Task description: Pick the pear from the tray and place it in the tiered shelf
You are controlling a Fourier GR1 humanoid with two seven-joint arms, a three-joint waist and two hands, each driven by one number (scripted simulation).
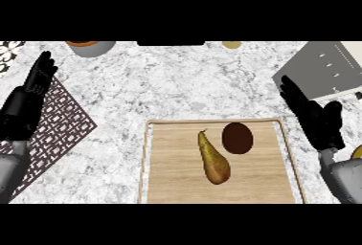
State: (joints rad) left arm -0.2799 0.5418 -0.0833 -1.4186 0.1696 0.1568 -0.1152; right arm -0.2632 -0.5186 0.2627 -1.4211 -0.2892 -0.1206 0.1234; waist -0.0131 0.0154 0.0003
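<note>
Marble counter [184, 81]: pale, veined, bearing all listed items.

Wooden tray [170, 186]: low-rimmed, at the counter's near middle; landmark for the entries below.

Patterned mat [60, 124]: dark lattice print, left of the tray, lying at an angle.

Tiered shelf [329, 67]: grey, far right of the tray, well apart from it, partly cut by the view's edge.

Left hand [32, 88]: black, on a grey forearm, far left of the tray over the mat's edge; fingers straight and together, pointing away, holding nothing.

Right hand [318, 119]: black, just right of the tray's far right corner; fingers straight and relaxed, holding nothing.

Pear [213, 160]: yellow-brown, lying on its side at the tray's middle, stem toward the far rim, touched by neither hand.

Dark oval fruit [237, 138]: brown, on the tray just right of the pear's neck.

Grey bowl [92, 47]: beyond the tray to the far left, orange contents, cut by the view's top.
</note>
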